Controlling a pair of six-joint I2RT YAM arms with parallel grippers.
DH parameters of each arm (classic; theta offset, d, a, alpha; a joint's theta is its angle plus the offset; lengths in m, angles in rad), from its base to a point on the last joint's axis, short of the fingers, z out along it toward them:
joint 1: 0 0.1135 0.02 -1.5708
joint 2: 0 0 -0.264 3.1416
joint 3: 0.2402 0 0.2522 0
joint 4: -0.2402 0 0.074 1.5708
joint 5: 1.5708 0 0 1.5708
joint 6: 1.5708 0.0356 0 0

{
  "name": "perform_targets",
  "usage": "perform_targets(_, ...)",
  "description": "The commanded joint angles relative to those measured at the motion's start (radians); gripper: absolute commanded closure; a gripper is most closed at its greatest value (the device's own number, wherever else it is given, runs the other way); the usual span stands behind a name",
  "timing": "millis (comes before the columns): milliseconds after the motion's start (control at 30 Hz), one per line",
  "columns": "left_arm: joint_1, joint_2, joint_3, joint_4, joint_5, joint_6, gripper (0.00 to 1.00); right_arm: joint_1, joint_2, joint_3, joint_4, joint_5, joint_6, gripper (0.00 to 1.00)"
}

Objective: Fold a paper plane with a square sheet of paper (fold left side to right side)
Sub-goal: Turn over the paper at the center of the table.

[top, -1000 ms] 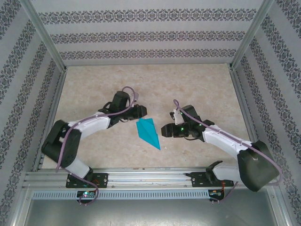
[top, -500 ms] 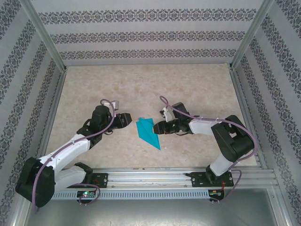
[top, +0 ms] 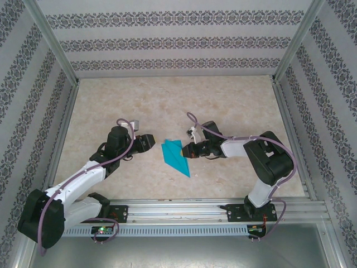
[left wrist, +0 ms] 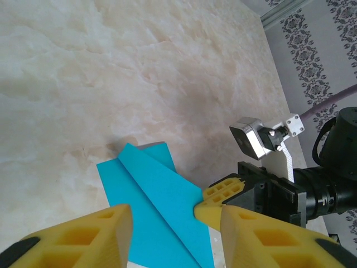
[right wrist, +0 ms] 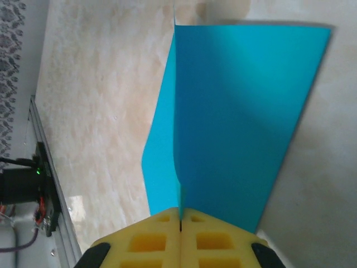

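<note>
Paper plane (top: 175, 158): teal-blue, creased to a narrow dart. Lies on beige marbled counter (top: 223, 100) at centre of overhead frame, tip toward lower right, blunt end toward upper left.

Right pincer (top: 187, 151): set against plane's right edge in overhead frame. In right wrist view (right wrist: 180, 216), closed at bottom centre, yellow pads (right wrist: 215, 240) pressed together on a raised fold of the plane (right wrist: 234, 111); remaining paper spreads up the frame from the grip.

Left pincer (top: 152, 142): just left of plane's blunt end in overhead frame. In left wrist view (left wrist: 175, 223), open, yellow fingers (left wrist: 83, 240) apart at bottom corners, plane (left wrist: 150, 190) in the gap between them. Contact with paper: none.
</note>
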Motion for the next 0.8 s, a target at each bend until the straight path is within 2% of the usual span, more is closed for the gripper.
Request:
perform_targets(0,0.020,-0.030,0.000,0.075,0.011,-0.015,0.50,-0.010,-0.061,0.003,0.035,-0.017,-0.002,1.00)
perform_targets(133,0.032,-0.060,-0.001,0.121,0.021,-0.017,0.33,-0.025,-0.149,-0.010,0.052,-0.017,0.006,1.00)
perform_targets(200,0.038,-0.072,-0.005,0.165,0.044,-0.019,0.29,-0.036,-0.195,-0.021,0.072,-0.020,0.017,1.00)
perform_targets(500,0.048,-0.086,0.042,0.338,0.213,-0.059,0.29,-0.133,-0.428,-0.089,0.230,-0.060,0.142,1.00)
perform_targets(767,0.044,-0.038,0.149,0.388,0.393,-0.070,0.34,-0.197,-0.625,-0.131,0.344,-0.076,0.277,1.00)
